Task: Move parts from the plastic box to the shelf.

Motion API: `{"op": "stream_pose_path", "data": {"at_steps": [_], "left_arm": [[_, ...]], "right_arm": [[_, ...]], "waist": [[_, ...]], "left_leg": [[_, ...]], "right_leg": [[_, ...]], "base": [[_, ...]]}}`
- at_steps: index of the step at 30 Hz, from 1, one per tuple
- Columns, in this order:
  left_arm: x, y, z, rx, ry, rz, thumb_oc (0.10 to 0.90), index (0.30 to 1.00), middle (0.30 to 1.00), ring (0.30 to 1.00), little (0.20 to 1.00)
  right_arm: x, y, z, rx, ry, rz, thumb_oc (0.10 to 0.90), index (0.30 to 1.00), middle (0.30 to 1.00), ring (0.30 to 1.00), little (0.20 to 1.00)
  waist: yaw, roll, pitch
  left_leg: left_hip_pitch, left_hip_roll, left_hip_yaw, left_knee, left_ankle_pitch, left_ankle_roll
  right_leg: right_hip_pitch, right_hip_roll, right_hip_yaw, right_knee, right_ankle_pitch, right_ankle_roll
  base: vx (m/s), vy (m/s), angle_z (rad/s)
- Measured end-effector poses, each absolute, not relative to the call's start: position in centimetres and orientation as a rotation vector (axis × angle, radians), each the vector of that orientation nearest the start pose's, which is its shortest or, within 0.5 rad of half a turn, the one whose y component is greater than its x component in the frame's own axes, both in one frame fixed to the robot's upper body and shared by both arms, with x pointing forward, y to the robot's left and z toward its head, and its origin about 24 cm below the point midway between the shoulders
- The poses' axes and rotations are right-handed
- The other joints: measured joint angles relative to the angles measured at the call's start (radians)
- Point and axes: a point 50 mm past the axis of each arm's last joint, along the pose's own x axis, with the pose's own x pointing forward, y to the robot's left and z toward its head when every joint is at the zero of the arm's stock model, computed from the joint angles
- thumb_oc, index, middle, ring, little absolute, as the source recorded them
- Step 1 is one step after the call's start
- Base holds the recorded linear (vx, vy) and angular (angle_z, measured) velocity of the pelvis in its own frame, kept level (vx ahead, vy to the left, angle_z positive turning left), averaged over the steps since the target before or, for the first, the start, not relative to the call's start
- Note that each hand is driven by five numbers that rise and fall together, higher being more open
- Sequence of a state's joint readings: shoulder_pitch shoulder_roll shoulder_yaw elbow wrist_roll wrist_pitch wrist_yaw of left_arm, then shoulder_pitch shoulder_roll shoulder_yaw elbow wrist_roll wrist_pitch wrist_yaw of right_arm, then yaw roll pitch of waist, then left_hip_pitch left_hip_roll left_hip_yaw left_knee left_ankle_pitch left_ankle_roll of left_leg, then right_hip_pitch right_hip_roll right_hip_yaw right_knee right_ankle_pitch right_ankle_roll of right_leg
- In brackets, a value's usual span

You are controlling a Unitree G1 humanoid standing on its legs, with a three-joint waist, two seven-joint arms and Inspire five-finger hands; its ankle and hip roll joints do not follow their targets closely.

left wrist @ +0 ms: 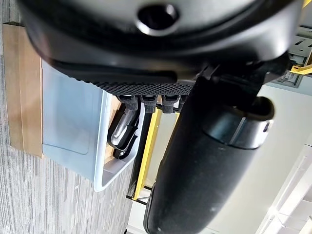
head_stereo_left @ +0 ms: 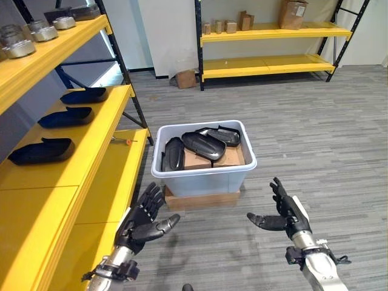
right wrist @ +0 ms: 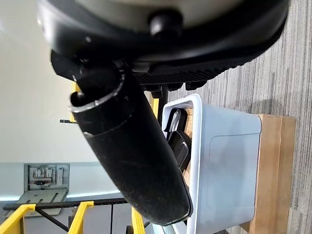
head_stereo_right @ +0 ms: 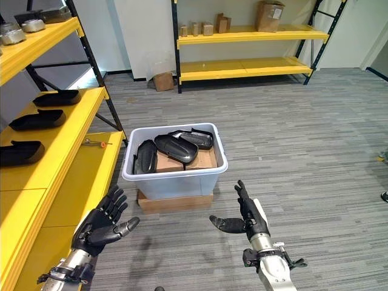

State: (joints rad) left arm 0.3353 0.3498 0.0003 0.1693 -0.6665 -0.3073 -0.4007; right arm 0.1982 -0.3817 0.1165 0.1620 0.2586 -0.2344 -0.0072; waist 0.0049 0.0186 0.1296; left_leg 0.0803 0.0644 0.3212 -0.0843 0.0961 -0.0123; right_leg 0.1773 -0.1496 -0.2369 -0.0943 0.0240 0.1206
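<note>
Before the plastic box (head_stereo_left: pixel 203 173), left robot hand (head_stereo_left: pixel 145 219) and right robot hand (head_stereo_left: pixel 285 212) hover spread and empty; black parts (head_stereo_left: pixel 203 145) lie inside. Reaching step: next, lower onto one part.

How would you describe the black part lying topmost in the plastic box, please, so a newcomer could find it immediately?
Find the pale plastic box on a brown cardboard box beside the yellow shelf, ahead of both open robot hands. Several black parts lie inside on cardboard boxes. The topmost part is the broad glossy shell lying flat across the middle, unlike the one standing on edge at the left wall.
</note>
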Motion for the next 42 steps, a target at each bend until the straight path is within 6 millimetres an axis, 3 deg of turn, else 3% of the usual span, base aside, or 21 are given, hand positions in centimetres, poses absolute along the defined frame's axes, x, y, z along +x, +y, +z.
{"op": "stream_pose_path", "data": {"at_steps": [30, 35, 40, 41, 42], "left_arm": [[16.4, 23.5, -1.5, -0.369, 0.101, -0.121, 0.9, 1.0, 1.0, 1.0, 1.0], [16.7, 24.0, -1.3, -0.407, 0.078, -0.046, 0.9, 1.0, 1.0, 1.0, 1.0], [18.5, 23.6, -0.6, -0.421, 0.029, -0.029, 0.9, 1.0, 1.0, 1.0, 1.0], [19.0, 23.6, -0.2, -0.416, 0.006, -0.032, 0.9, 1.0, 1.0, 1.0, 1.0], [19.4, 23.5, 0.0, -0.419, -0.02, -0.018, 0.9, 1.0, 1.0, 1.0, 1.0]], "right_arm": [[20.1, -20.9, -0.9, -0.127, 0.158, 0.071, 0.9, 1.0, 1.0, 1.0, 1.0], [20.2, -20.4, -0.9, -0.099, 0.159, 0.123, 0.9, 1.0, 1.0, 1.0, 1.0], [22.4, -19.2, 0.5, -0.125, 0.095, 0.22, 0.9, 1.0, 1.0, 1.0, 1.0], [23.2, -18.8, 1.2, -0.126, 0.061, 0.242, 0.9, 1.0, 1.0, 1.0, 1.0], [24.2, -18.6, 2.2, -0.136, 0.02, 0.264, 0.9, 1.0, 1.0, 1.0, 1.0]], "waist": [[0.001, -0.004, 0.002], [0.012, -0.001, 0.001], [0.037, 0.01, 0.011], [0.052, 0.004, 0.023], [0.073, 0.001, 0.048]], "left_leg": [[0.002, 0.002, -0.002, 0.004, 0.0, -0.001], [0.002, 0.009, -0.01, 0.007, 0.0, -0.008], [-0.031, 0.036, -0.039, 0.108, -0.022, -0.04], [-0.059, 0.04, -0.05, 0.169, -0.023, -0.05], [-0.135, 0.053, -0.08, 0.298, 0.004, -0.091]], "right_leg": [[0.002, 0.002, 0.0, 0.0, -0.002, 0.001], [0.005, 0.008, -0.005, 0.005, -0.015, -0.005], [-0.053, 0.013, 0.003, 0.143, -0.094, -0.034], [-0.092, -0.004, 0.016, 0.217, -0.131, -0.047], [-0.172, -0.007, -0.009, 0.404, -0.188, -0.079]], "base": [[0.01, -0.037, 0.0], [0.05, -0.191, 0.02], [0.04, -0.118, -0.03], [0.13, -0.193, -0.22], [0.14, -0.188, -0.22]]}}
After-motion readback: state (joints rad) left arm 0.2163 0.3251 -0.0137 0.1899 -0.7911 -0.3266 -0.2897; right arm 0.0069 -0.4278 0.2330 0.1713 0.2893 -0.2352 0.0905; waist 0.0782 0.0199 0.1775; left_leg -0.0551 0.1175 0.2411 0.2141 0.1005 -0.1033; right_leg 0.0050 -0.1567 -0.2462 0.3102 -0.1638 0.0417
